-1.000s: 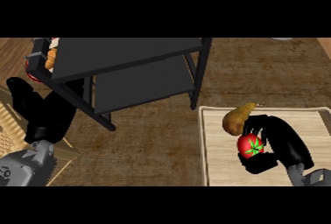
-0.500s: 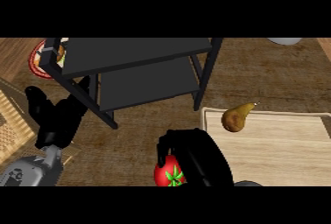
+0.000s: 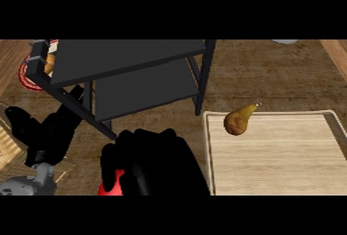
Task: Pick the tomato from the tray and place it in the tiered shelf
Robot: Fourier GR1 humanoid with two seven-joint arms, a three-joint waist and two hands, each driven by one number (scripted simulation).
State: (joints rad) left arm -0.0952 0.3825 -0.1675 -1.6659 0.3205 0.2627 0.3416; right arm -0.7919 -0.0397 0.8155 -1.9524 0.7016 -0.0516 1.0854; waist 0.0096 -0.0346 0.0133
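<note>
One right hand (image 3: 159, 163) curled round tomato (image 3: 112, 183), just left of tray (image 3: 278, 160) edge, before tiered shelf (image 3: 136, 69); tomato's axis hidden; left hand (image 3: 47, 133) spread near left edge; pear (image 3: 237, 121) on tray.

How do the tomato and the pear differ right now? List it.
The tomato is red and mostly hidden inside the curled right hand; the pear is brown and fully in view, touched by nothing. The tomato is off the tray, left of it, in front of the tiered shelf; the pear lies on the tray near its far left corner. Both are fruit-like items.
</note>
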